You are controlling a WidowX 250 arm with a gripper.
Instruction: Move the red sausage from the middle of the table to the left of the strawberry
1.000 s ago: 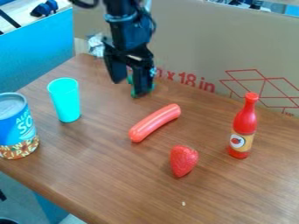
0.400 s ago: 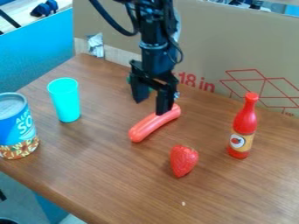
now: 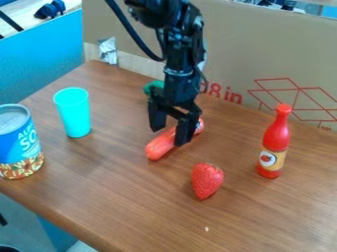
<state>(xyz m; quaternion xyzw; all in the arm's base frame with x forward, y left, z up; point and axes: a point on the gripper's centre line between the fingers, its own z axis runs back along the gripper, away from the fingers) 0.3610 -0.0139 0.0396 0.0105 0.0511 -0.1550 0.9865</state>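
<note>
Fingers spread, a black two-finger gripper (image 3: 169, 136) hangs at a glossy red toy sausage (image 3: 158, 148), mid-frame; pinching squarely across its middle should limit rolling.

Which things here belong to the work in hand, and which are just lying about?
In hand:
gripper, jaws open, right over the sausage
red sausage, on the table

Lying about:
turquoise cup, upright
can
strawberry
red bottle, upright
green thing, partly hidden

Glossy, reddish-orange sausage (image 3: 159, 147), slightly curved, slantwise on the brown wooden tabletop (image 3: 125, 197).
</note>
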